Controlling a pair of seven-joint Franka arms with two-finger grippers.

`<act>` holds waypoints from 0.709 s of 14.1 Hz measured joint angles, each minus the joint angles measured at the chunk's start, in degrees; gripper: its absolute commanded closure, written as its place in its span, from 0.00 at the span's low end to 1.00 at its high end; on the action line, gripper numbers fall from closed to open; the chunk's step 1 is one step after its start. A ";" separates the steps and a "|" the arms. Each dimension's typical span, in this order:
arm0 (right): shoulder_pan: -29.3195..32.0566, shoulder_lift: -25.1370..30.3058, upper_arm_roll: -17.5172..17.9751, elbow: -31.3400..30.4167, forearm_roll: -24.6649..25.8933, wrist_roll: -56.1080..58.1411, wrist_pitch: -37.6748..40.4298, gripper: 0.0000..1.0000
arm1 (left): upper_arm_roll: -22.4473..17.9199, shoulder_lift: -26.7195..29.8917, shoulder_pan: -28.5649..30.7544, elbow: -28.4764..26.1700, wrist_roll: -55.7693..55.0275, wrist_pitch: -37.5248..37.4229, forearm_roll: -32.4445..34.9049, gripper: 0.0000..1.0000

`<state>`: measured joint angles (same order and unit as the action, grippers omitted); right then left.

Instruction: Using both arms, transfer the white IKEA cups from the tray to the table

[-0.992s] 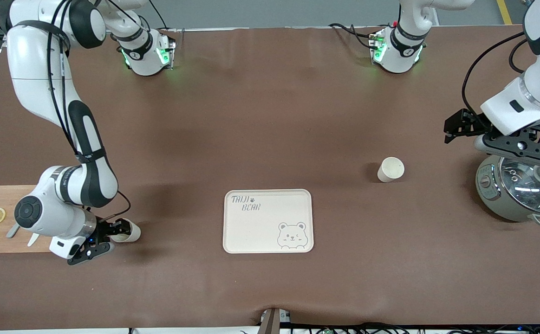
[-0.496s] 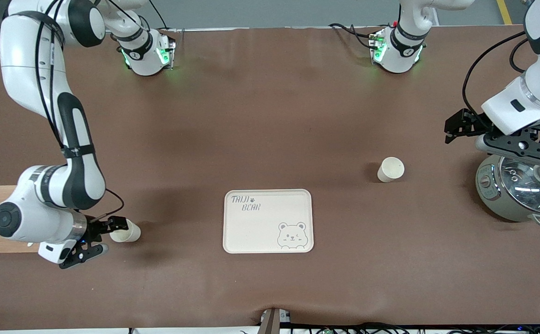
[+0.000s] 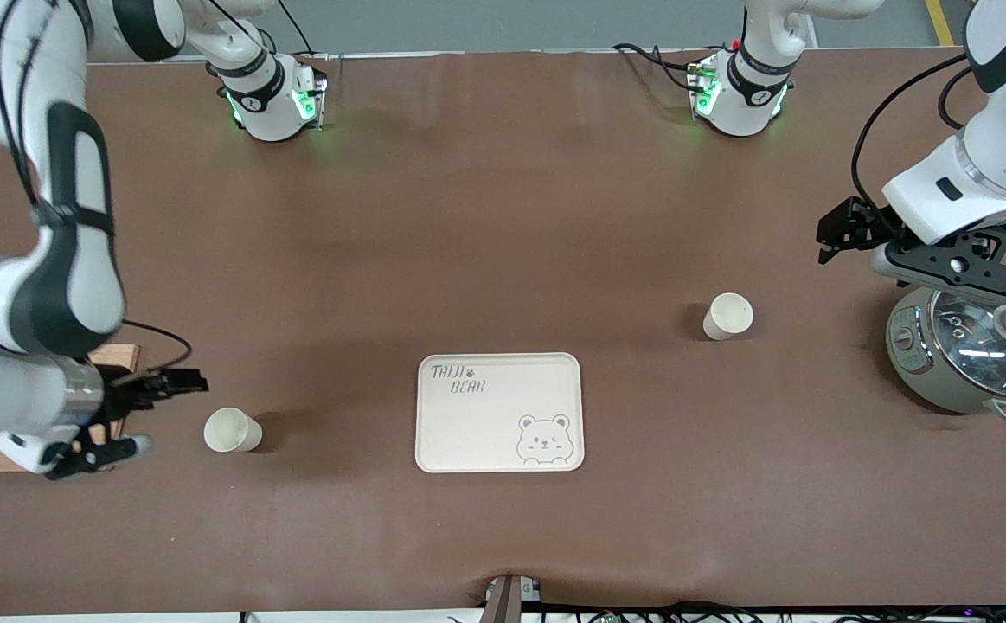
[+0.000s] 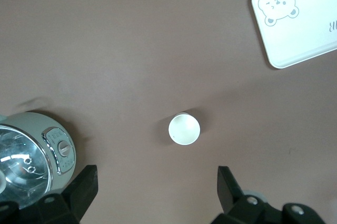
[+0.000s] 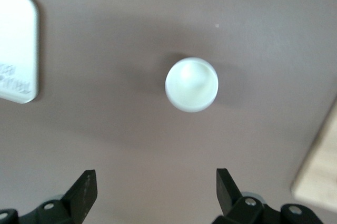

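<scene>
Two cups upright; tray bare.

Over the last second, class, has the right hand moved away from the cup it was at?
Yes. The right hand has drawn back from the cup, open, toward the wooden board at the right arm's end; the cup stands where it was beside the bear tray.

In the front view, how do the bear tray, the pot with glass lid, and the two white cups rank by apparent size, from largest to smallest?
1. Bear tray, largest.
2. Pot with glass lid, partly hidden by the left arm.
3. The two white cups, smallest; they look alike, so I do not rank them.
</scene>
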<state>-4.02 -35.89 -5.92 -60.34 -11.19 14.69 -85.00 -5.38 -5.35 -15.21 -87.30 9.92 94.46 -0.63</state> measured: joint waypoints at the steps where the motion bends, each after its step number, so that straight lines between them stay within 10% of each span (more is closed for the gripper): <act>1: 0.00 3.42 0.00 0.24 0.11 -1.71 3.20 0.00 | 0.00 0.01 0.03 0.02 0.00 0.00 0.00 0.00; 10: 0.00 29.69 0.12 -13.88 7.00 -12.05 11.68 0.00 | -0.01 0.55 0.12 0.15 0.00 -0.02 0.00 0.00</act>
<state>-4.02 -6.19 -5.81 -74.22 -4.19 2.64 -73.32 -5.39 -4.79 -15.09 -87.15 9.92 94.45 -0.63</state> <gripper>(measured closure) 0.000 0.000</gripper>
